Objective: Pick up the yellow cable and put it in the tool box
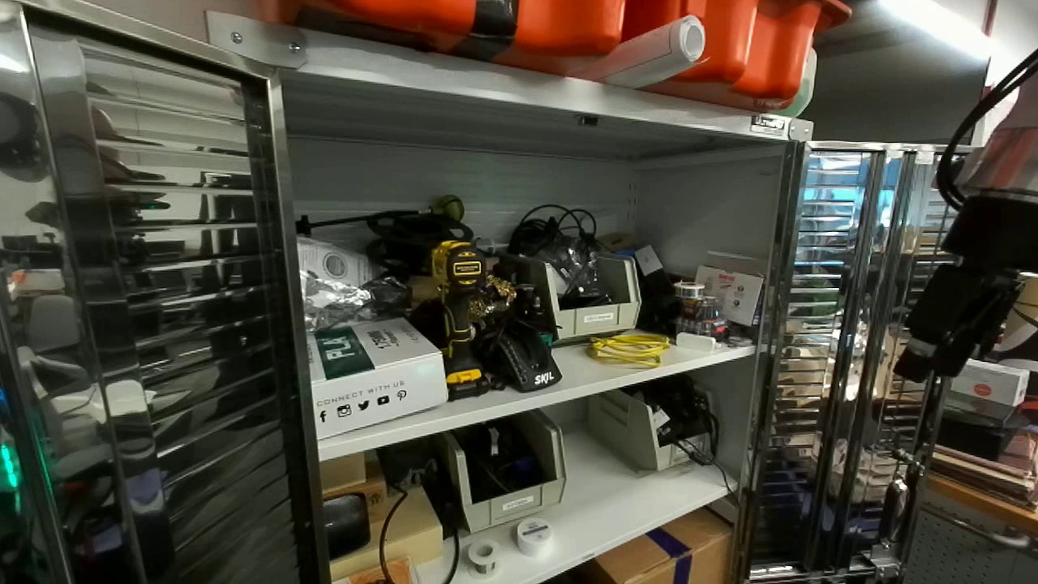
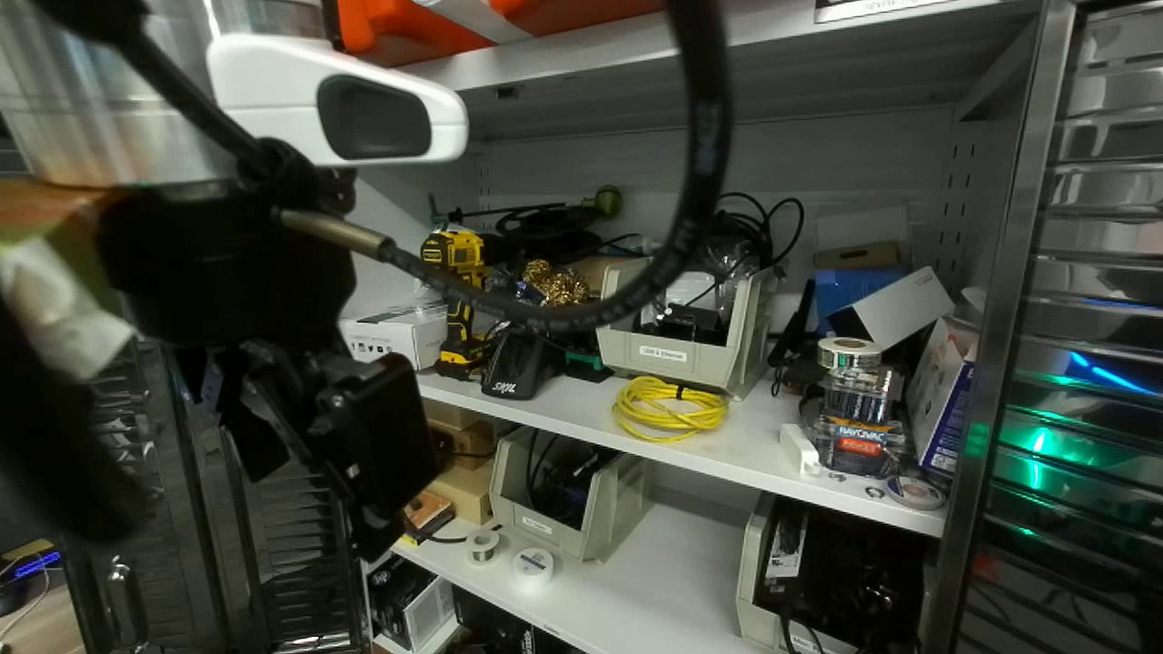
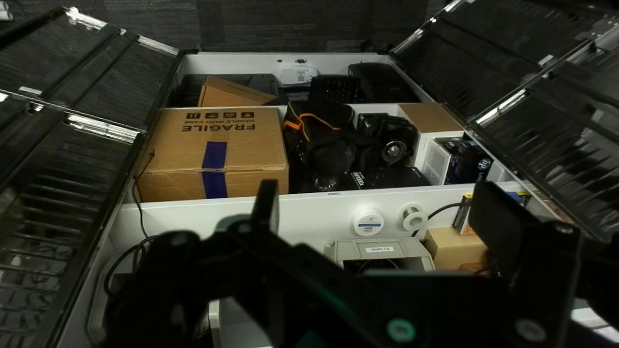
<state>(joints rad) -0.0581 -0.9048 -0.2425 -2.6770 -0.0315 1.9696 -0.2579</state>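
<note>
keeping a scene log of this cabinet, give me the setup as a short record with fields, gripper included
target: yellow cable, coiled, lying on the upper shelf
likely tool box: grey bin just behind it, dark gear inside
left of cable in both exterior views: yellow-and-black drill, black SKIL piece
on top of cabinet: orange bins, white roll
gripper: open, holding nothing
task status: cable not yet picked up
</note>
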